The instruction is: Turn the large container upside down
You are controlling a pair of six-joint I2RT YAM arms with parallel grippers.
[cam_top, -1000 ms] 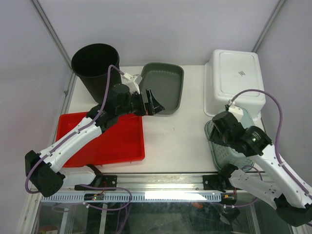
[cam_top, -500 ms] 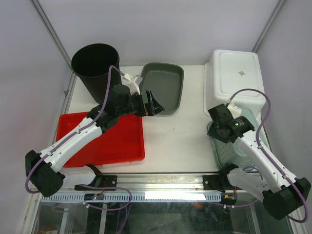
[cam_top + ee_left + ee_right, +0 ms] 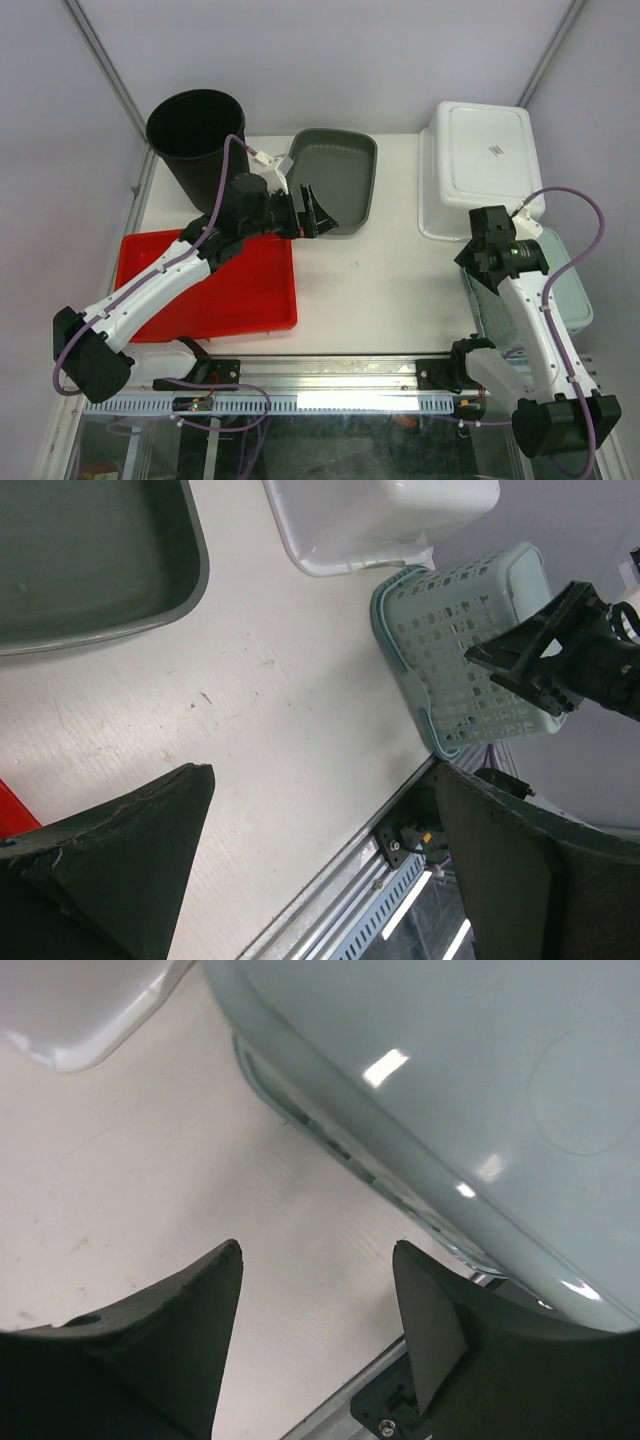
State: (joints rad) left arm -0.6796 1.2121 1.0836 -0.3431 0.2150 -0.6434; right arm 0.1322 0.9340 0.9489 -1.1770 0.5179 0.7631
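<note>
A large white tub (image 3: 480, 160) lies bottom up at the back right, with a small label on its base; its corner shows in the left wrist view (image 3: 380, 510) and the right wrist view (image 3: 70, 1000). My right gripper (image 3: 485, 225) is open and empty (image 3: 320, 1260), well above bare table between the tub's front edge and a pale teal basket (image 3: 565, 285). The basket shows a smooth glossy face (image 3: 450, 1080) close to my right finger. My left gripper (image 3: 312, 212) is open and empty (image 3: 325, 780), above the table at the front of a grey basin (image 3: 335, 175).
A tall black bucket (image 3: 195, 130) stands upright at the back left. A red tray (image 3: 240, 290) lies at the front left under my left arm. In the left wrist view the basket (image 3: 450, 650) looks perforated, with my right gripper (image 3: 540, 655) beside it.
My right arm has swung right and back, off the basket, to the tub's front edge. The basket now lies further right and shows a smooth face. The left arm has not moved.
</note>
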